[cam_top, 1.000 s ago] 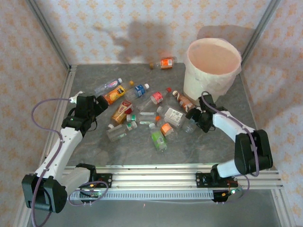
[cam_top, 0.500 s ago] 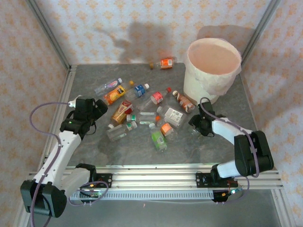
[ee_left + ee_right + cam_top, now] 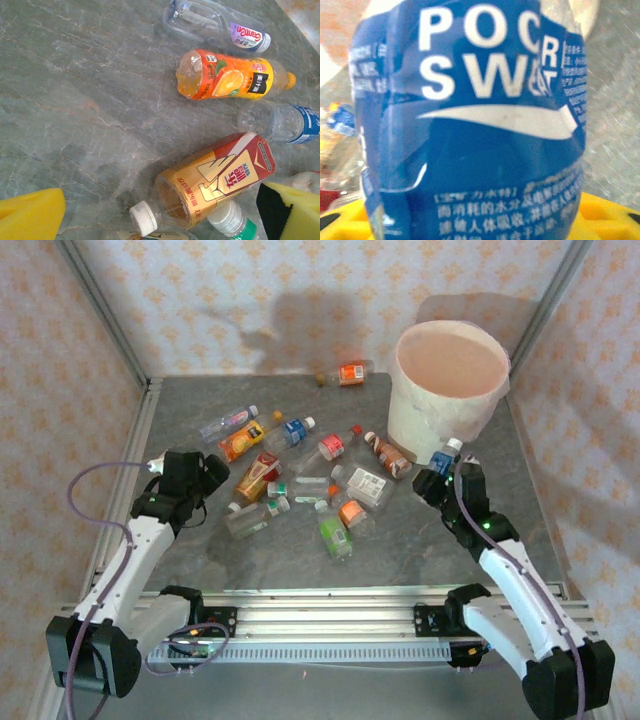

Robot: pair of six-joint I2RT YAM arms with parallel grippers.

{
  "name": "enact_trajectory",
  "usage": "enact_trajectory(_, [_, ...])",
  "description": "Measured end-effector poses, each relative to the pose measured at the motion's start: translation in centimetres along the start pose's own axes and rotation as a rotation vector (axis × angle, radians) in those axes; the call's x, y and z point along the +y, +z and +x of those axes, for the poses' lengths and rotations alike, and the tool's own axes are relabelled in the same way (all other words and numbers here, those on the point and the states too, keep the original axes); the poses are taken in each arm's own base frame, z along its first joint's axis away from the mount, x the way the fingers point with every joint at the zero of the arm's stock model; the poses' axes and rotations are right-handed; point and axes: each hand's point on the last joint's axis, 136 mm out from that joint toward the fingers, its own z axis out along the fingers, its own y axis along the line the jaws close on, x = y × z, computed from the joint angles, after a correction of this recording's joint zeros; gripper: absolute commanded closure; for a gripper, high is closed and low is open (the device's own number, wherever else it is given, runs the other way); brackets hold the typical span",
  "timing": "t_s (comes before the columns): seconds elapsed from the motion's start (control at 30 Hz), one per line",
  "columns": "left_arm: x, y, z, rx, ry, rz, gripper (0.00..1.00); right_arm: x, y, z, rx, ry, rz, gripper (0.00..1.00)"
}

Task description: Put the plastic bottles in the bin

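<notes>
Right gripper (image 3: 441,476) has risen, clamped on a clear blue-labelled plastic bottle (image 3: 470,140) beside the large cream-white round bin (image 3: 430,416). Left gripper (image 3: 212,478) gapes wide, empty.

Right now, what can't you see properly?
- Right wrist view: Pocari Sweat bottle, both ends cut off by the edges, small print blurred.
- Left wrist view: green-and-white bottle, cut off by the bottom edge.
- Top view: the plastic bottles, labels too small to read.

Robot test cell, wallpapered panels (image 3: 250,290), aluminium rail (image 3: 330,625), grey stone-look tabletop (image 3: 270,560)
</notes>
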Motion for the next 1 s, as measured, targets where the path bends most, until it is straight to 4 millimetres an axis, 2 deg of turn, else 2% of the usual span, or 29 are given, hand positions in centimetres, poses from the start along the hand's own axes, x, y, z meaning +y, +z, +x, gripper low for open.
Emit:
enact_trajectory(0.07, [-0.2, 0.1, 0.0, 0.0, -0.009, 0.005, 0.0, 1.8, -0.6, -1.0, -0.012, -0.018, -0.064, 0.55])
enact_trajectory(0.17, [-0.5, 0.1, -0.3, -0.008, -0.026, 0.019, 0.0, 5.4, -1.6, -3.2, -0.037, -0.052, -0.183, 0.56])
enact_trajectory(0.4, [-0.8, 0.1, -0.1, 0.003, -0.046, 0.037, 0.0, 16.1, -5.1, -11.2, -0.155, -0.141, -0.493, 0.57])
enact_trajectory(0.47, [-0.9, 0.1, 0.0, 0.007, -0.046, 0.043, 0.0, 18.6, -5.7, -13.3, -0.189, -0.158, -0.56, 0.57])
enact_trajectory(0.6, [-1.0, -0.1, 0.3, 0.019, -0.045, 0.054, 0.0, 21.8, -4.9, -16.4, -0.22, -0.188, -0.609, 0.58])
enact_trajectory(0.7, [-0.7, -0.2, 0.6, 0.035, -0.039, 0.047, 0.0, 23.1, -2.9, -18.6, -0.225, -0.222, -0.565, 0.58])
enact_trajectory(0.77, [-0.6, -0.2, 1.0, 0.052, -0.035, 0.042, 0.0, 23.1, -1.3, -19.9, -0.228, -0.239, -0.514, 0.58])
enact_trajectory(0.87, [-0.3, -0.2, 1.4, 0.069, -0.022, 0.033, 0.0, 21.4, 1.6, -22.0, -0.213, -0.253, -0.397, 0.57])
enact_trajectory(1.0, [-0.1, -0.3, 1.9, 0.091, -0.013, 0.026, 0.0, 17.8, 4.8, -24.3, -0.174, -0.267, -0.256, 0.55])
